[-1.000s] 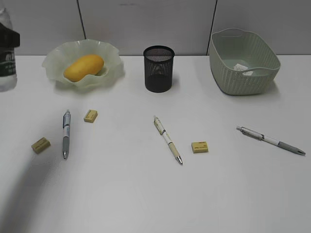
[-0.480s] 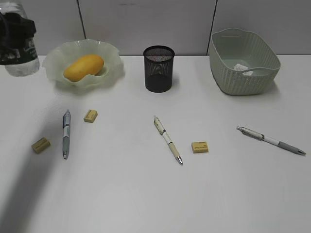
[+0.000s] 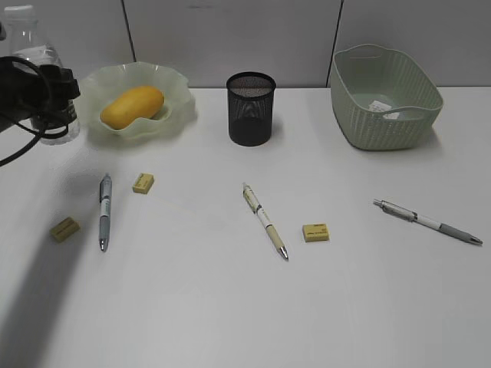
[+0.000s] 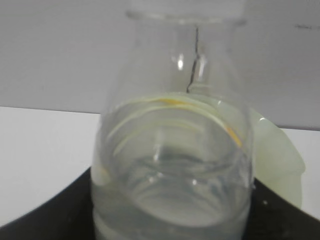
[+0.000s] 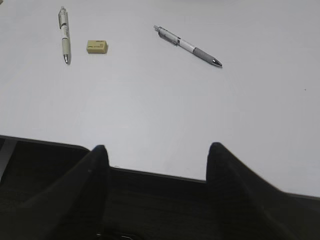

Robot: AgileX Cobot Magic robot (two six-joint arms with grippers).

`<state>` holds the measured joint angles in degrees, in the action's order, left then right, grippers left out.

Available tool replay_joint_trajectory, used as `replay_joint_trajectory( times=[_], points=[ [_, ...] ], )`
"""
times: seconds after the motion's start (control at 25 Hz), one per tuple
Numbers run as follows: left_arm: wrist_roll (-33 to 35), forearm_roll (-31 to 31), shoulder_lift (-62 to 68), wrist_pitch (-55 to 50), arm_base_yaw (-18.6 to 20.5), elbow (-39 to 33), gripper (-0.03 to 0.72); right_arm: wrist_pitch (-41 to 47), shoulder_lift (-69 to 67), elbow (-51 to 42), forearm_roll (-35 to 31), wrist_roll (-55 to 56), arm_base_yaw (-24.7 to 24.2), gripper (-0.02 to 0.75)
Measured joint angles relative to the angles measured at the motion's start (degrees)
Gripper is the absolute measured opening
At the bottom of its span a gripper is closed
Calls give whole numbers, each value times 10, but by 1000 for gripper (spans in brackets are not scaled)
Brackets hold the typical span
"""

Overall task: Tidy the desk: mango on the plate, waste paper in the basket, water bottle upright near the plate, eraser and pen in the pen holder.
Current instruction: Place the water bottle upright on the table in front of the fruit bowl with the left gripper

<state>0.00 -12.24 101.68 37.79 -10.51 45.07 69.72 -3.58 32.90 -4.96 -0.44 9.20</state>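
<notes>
While clamped in the left gripper (image 3: 55, 96), the water bottle (image 3: 34, 54) stands upright.
It sits just left of the plate (image 3: 173, 96) holding the mango (image 3: 133, 106); the right gripper (image 5: 156, 155) hangs open, empty, over the desk (image 3: 230, 307).

Three pens (image 3: 104, 211) (image 3: 265, 219) (image 3: 426, 221), three erasers (image 3: 64, 228) (image 3: 143, 182) (image 3: 315, 232), one mango (image 3: 132, 106), plate (image 3: 173, 86), holder (image 3: 250, 109), basket (image 3: 383, 123), bottle (image 3: 31, 47), paper (image 3: 380, 106).
</notes>
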Motion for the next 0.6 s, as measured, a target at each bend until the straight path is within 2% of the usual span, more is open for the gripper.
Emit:
replay_joint_trajectory(
  times=[0.32, 0.6],
  points=[
    [0, -3, 82, 136, 1, -10, 505, 0, 0, 0, 0, 1, 0, 487],
    [0, -19, 131, 176, 1, -10, 505, 0, 0, 0, 0, 1, 0, 487]
  ],
)
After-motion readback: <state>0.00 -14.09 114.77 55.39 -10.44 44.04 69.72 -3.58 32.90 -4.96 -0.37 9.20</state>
